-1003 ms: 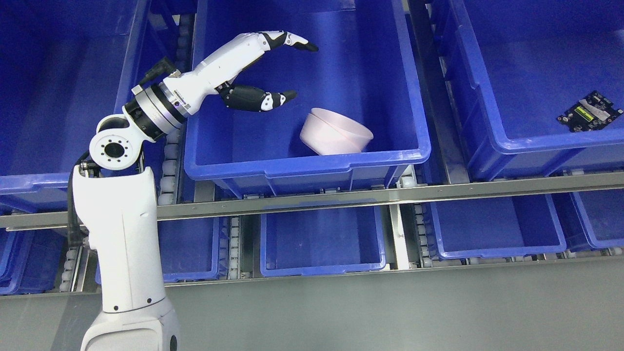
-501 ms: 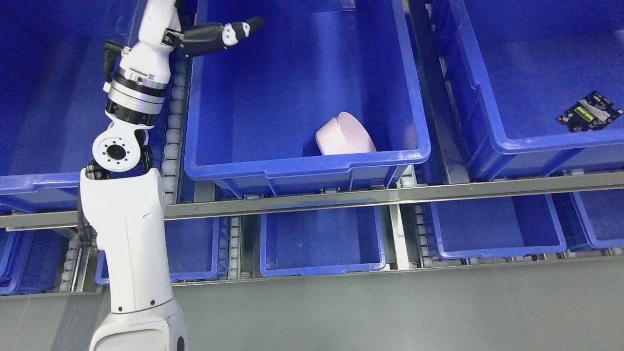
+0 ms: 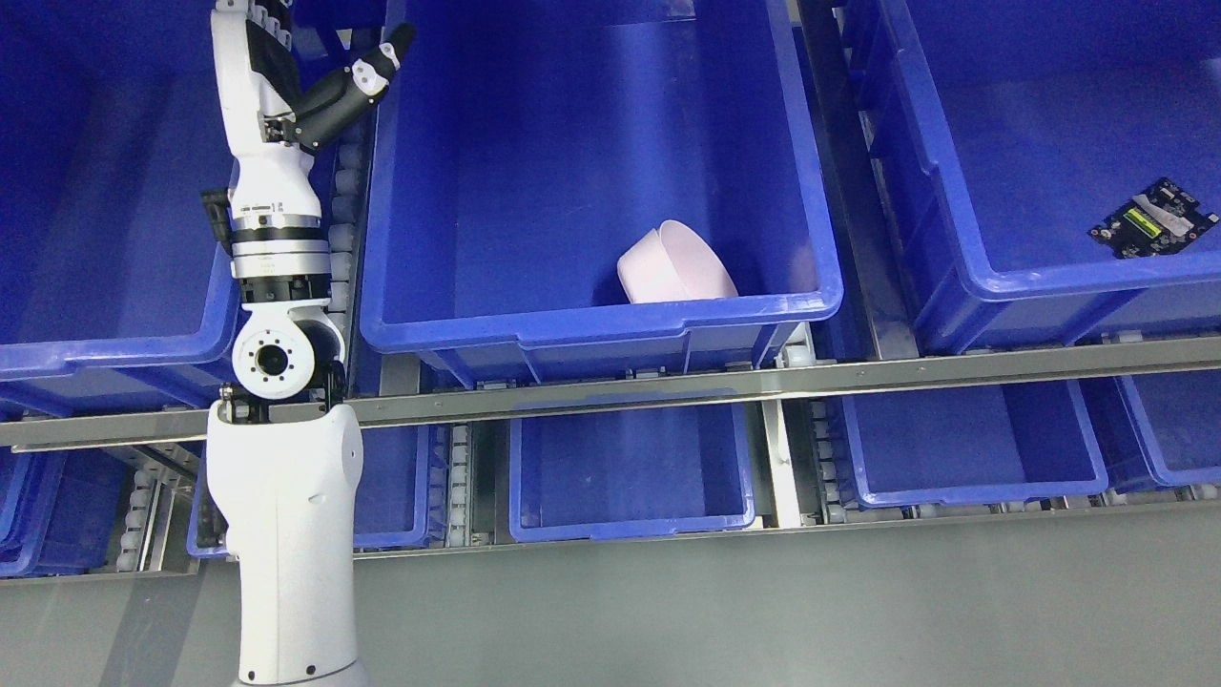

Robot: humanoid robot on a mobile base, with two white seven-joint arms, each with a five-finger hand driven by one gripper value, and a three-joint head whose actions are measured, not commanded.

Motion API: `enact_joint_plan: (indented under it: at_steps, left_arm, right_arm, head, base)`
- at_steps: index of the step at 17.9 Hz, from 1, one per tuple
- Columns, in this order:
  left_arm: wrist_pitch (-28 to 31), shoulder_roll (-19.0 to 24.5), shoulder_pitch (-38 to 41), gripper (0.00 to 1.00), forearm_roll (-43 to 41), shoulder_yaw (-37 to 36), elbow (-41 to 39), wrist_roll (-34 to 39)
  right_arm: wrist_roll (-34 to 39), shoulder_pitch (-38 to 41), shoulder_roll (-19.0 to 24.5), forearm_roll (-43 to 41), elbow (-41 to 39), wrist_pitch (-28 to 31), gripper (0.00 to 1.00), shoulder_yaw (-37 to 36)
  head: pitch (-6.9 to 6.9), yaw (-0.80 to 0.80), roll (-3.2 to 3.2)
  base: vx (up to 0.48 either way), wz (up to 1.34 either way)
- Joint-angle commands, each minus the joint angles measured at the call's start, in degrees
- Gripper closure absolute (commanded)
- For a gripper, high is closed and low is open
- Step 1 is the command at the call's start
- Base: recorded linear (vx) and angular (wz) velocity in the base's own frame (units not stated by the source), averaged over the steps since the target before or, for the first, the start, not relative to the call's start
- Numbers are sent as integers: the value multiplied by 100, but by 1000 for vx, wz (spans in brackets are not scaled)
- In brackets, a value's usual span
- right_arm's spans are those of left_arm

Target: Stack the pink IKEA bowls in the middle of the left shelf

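Note:
The pink bowls (image 3: 675, 265) lie tipped on their side in the near right corner of the middle blue bin (image 3: 591, 320), leaning toward the bin's front wall. My left hand (image 3: 305, 57) is raised at the top left, over the gap between the left bin and the middle bin, well away from the bowls. Its fingers are spread and hold nothing; the black thumb (image 3: 358, 81) points up and right. The other fingertips run off the top edge. The right arm is out of view.
A blue bin (image 3: 105, 334) stands to the left and another (image 3: 1040, 277) to the right, holding a small black circuit board (image 3: 1152, 227). A metal shelf rail (image 3: 763, 382) runs across below them. More blue bins (image 3: 630, 525) sit on the lower level above grey floor.
My left hand swung out of the middle bin, up and left to the top edge, empty. The bowls rolled from mouth-up-right onto their side near the front wall, then stayed still.

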Motion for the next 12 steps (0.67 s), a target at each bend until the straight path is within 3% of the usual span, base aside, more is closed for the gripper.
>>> enact_joint_plan:
  at_steps: [1, 4, 12]
  left_arm:
    - [291, 37, 393, 1, 81, -203, -738, 25]
    - [-7, 37, 543, 0, 72, -203, -738, -203]
    - [265, 37, 534, 0, 81, -27, -747, -414]
  right_arm:
    - [-4, 0, -100, -9, -100, 5, 0, -26]
    - [-4, 0, -100, -9, -100, 5, 0, -26]
    - [-4, 0, -100, -9, -100, 5, 0, -26]
  head:
    - [0, 0, 0]
    - [0, 0, 0]
    - [0, 0, 0]
  base:
    - [0, 0]
    - [0, 0]
    - [0, 0]
